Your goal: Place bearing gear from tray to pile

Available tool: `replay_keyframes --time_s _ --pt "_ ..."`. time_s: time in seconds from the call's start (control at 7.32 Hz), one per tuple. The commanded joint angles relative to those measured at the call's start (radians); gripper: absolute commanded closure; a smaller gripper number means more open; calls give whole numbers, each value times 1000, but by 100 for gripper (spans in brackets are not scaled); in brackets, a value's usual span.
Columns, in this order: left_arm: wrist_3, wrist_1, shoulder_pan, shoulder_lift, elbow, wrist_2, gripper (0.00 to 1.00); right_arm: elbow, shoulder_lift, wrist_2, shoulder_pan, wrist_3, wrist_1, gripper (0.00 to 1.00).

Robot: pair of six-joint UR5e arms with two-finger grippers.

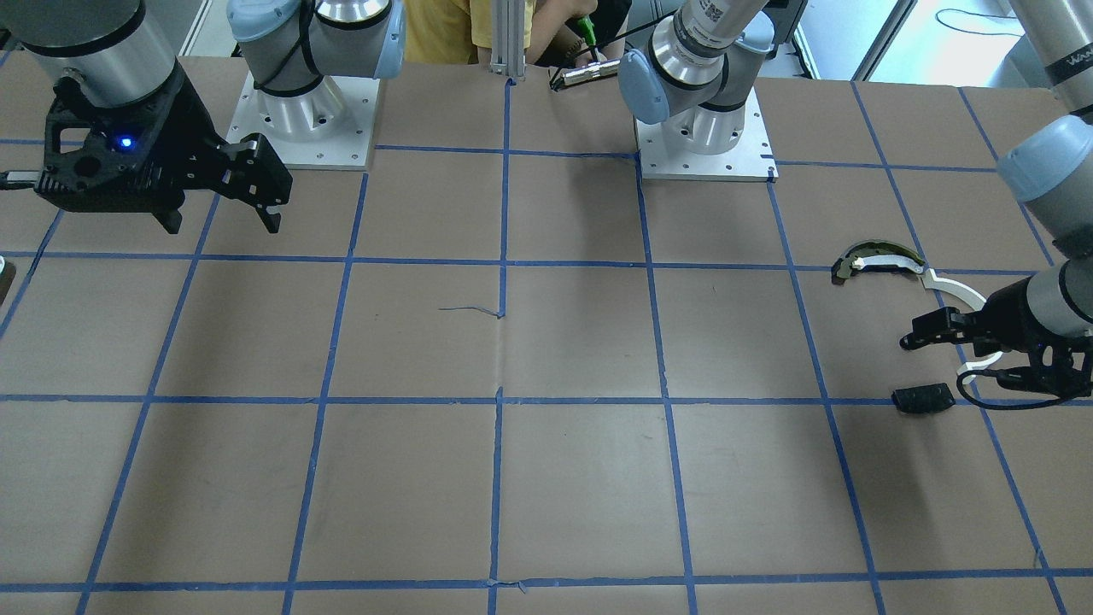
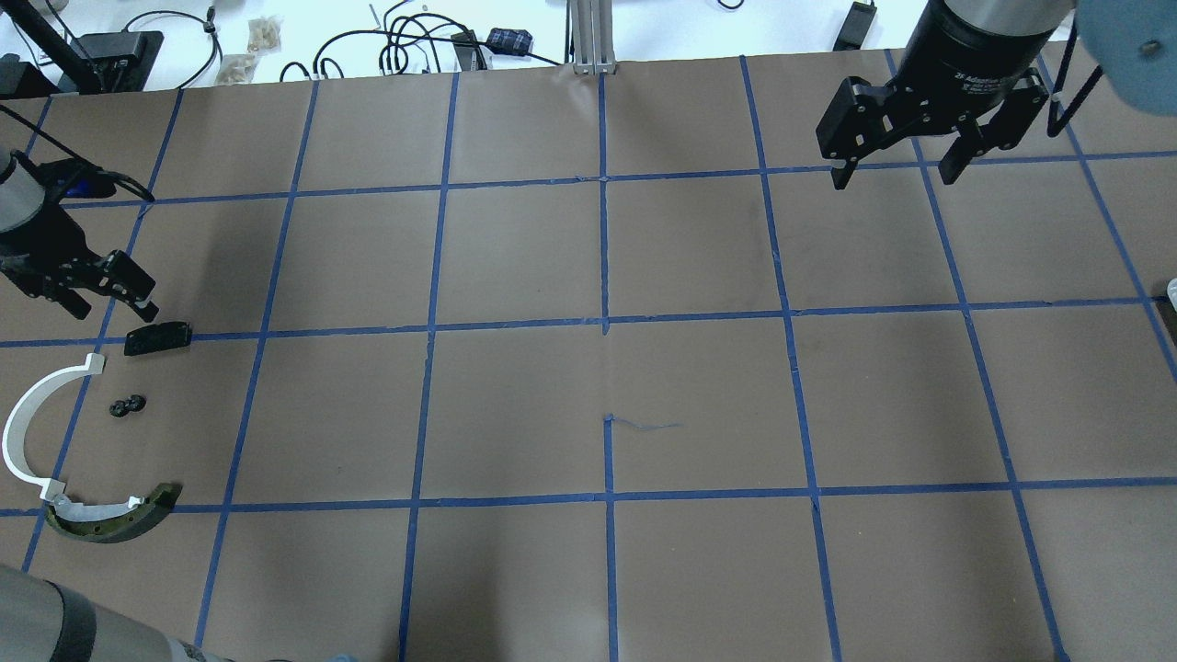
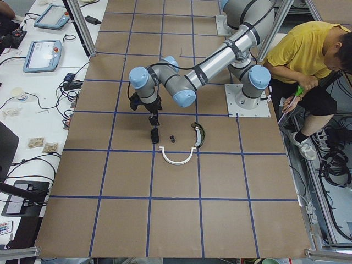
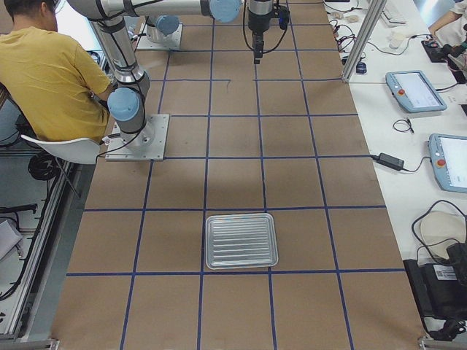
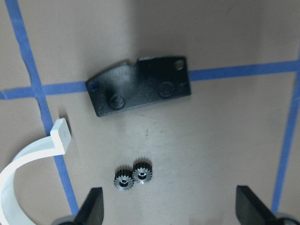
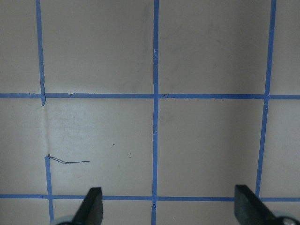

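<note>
Two small black bearing gears (image 5: 132, 176) lie side by side on the table, within the pile; they also show in the overhead view (image 2: 127, 405). Around them lie a white curved strip (image 2: 28, 432), a dark olive curved piece (image 2: 110, 519) and a flat black plate (image 2: 158, 337). My left gripper (image 2: 112, 311) hangs above the plate and the gears, open and empty. My right gripper (image 2: 892, 179) is open and empty, high over the far right of the table. The ribbed metal tray (image 4: 241, 240) lies empty in the exterior right view.
The table is brown paper with a blue tape grid. A person in a yellow shirt (image 3: 300, 49) sits behind the robot bases. Tablets and cables lie on the side bench (image 4: 416, 91).
</note>
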Motion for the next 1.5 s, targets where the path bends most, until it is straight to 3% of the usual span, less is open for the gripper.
replay_keyframes --time_s 0.0,0.55,0.68,1.37 --pt "-144 -75 -161 96 76 -32 0 0 2 1 0 -1 0 0" --pt "-379 -180 -367 309 50 -54 0 0 2 1 -2 -3 0 0" --pt "-415 -208 -383 336 30 -95 0 0 2 1 -2 -3 0 0" --pt "-614 -211 -507 362 -19 -88 0 0 2 0 -3 -1 0 0"
